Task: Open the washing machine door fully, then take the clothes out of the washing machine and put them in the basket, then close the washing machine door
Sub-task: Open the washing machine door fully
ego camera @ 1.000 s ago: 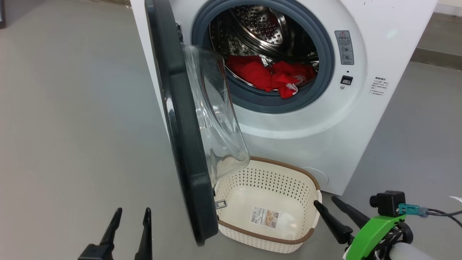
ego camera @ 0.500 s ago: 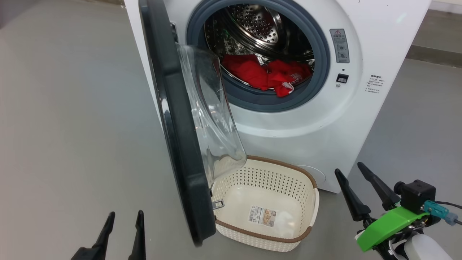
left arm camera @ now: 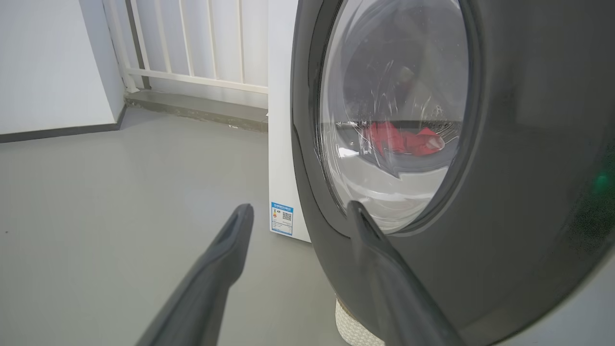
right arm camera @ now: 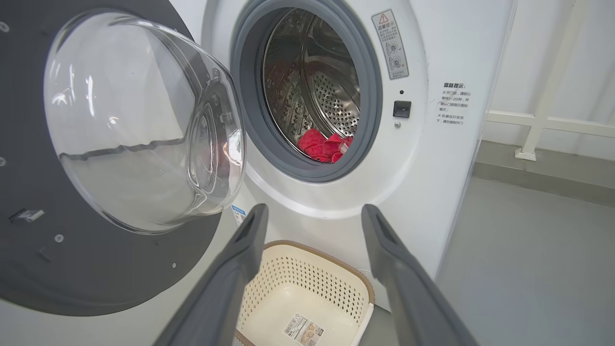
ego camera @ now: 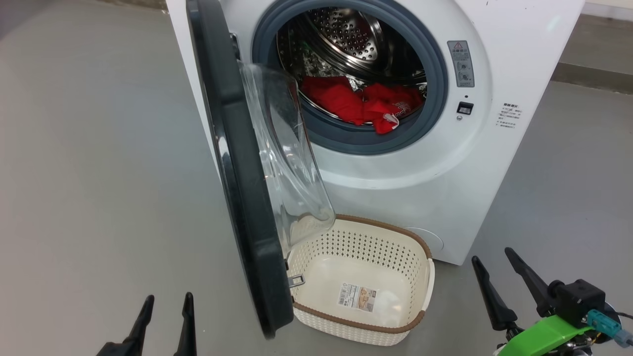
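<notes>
Red clothes (ego camera: 346, 101), cream perf. basket (ego camera: 371, 247).

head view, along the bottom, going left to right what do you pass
left gripper → washing machine door, swung open edge-on → basket on the floor → right gripper

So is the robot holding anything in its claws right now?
No, nothing is held. The left gripper and the right gripper are both open and empty. The clothes lie inside the washing machine.
</notes>
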